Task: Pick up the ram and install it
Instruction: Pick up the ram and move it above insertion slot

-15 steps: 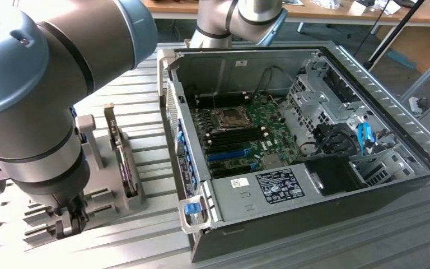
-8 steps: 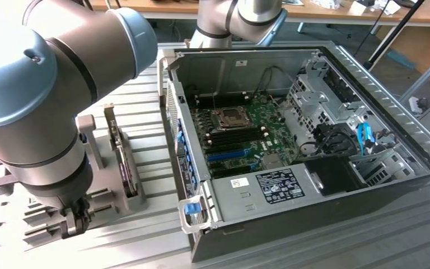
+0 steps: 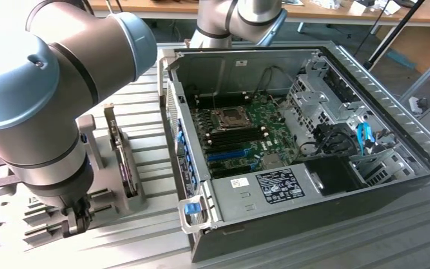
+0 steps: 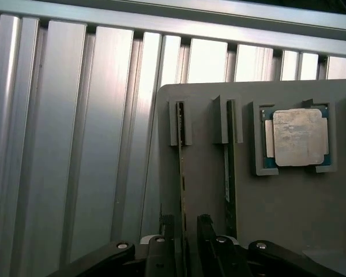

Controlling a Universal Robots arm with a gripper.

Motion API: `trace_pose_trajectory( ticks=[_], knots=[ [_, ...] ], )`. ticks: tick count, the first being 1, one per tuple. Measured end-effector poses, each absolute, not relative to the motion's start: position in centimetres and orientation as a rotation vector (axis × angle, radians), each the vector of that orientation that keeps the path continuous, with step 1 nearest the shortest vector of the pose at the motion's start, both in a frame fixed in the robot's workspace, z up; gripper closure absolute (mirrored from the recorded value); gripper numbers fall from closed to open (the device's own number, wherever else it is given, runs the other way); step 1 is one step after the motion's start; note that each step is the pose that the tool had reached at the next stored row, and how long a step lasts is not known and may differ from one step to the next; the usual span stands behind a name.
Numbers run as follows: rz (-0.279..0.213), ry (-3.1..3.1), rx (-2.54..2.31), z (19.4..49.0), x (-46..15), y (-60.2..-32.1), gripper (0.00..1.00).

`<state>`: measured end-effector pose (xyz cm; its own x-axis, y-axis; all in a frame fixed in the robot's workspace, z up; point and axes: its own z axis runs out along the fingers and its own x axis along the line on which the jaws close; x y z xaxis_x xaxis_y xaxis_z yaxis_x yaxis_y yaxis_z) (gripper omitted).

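Note:
A ram stick (image 4: pixel 181 173) stands on edge in a slot of the grey holder (image 4: pixel 207 190), thin and green from above. A second ram stick (image 4: pixel 229 179) stands in the neighbouring slot. My gripper (image 4: pixel 187 225) is low over the holder with its two fingers (image 4: pixel 206 231) on either side of the first stick's near end; a small gap shows beside the stick, so it is open. In the exterior view my gripper (image 3: pixel 76 223) hangs over the holder (image 3: pixel 43 218), at that view's lower left. The motherboard (image 3: pixel 237 137) lies in the open computer case (image 3: pixel 290 196).
A processor chip (image 4: pixel 298 138) sits in a recess of the holder beside the sticks. An upright expansion card (image 3: pixel 118 157) stands between my arm and the case wall. The table (image 4: pixel 75 144) is ribbed aluminium. The arm's elbow (image 3: pixel 43 84) bulks large at the exterior view's left.

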<state>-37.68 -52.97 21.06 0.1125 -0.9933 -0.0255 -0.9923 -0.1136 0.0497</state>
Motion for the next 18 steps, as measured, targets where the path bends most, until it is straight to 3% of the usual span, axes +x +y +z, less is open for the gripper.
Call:
trace_pose_trajectory(
  ticks=[15, 17, 18],
  knots=[
    [-0.081, -2.078, 2.328, 20.74, -38.52, -52.54, 0.70],
    [-0.081, -2.078, 2.328, 20.74, -38.53, -52.54, 0.72],
    [-0.081, -2.078, 2.328, 20.74, -38.53, -52.54, 0.78]
  ],
)
